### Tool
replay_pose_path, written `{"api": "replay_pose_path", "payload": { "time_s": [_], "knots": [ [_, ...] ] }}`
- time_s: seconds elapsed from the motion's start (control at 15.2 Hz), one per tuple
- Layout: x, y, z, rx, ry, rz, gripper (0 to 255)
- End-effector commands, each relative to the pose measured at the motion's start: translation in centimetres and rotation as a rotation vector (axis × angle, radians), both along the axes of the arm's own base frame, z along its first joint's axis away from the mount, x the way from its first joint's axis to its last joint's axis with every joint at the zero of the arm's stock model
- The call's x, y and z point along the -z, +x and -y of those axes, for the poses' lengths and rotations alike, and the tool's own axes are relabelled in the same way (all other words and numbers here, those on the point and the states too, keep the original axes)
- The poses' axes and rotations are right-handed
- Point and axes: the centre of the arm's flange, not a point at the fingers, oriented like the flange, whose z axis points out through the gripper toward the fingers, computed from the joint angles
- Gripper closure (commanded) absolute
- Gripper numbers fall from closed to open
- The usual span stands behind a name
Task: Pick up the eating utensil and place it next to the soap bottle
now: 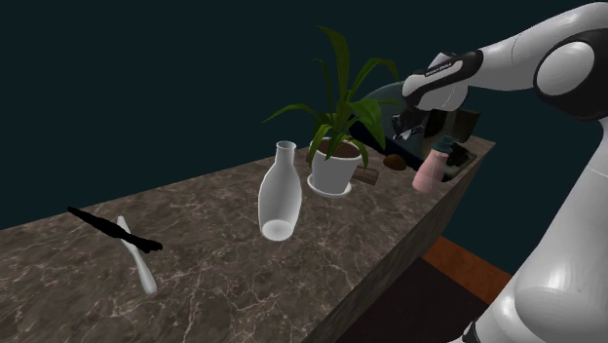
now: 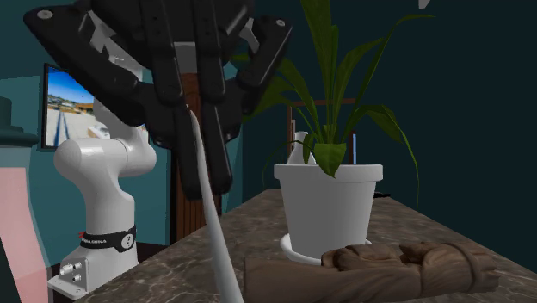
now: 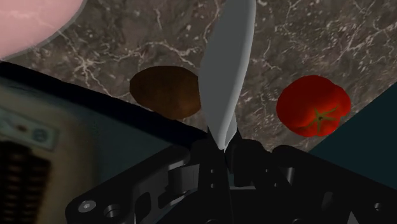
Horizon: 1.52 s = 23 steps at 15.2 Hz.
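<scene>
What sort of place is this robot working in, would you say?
Probably a home kitchen: a veined stone counter carries a tomato and a pink soap bottle; the gripper clasps a grey utensil.

Gripper [image 2: 205, 172], upper left: clamped on pale utensil [image 2: 217, 254] hanging down; white potted plant [image 2: 331, 211] right, on marble counter [image 2: 249, 228].

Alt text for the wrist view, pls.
The black tool is shut on a pale grey utensil, held over a dark marbled counter. A brown rounded object and a red tomato lie either side of the utensil; part of a pink bottle shows beyond the brown object.
</scene>
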Motion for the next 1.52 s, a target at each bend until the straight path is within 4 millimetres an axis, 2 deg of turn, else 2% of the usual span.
{"api": "replay_pose_path", "payload": {
  "time_s": [0.0, 1.45],
  "knots": [
    [-1.2, 0.0, 0.0, 0.0, 0.0, 0.0, 255],
    [-12.8, 0.0, 0.0, 0.0, 0.0, 0.0, 255]
  ]
}}
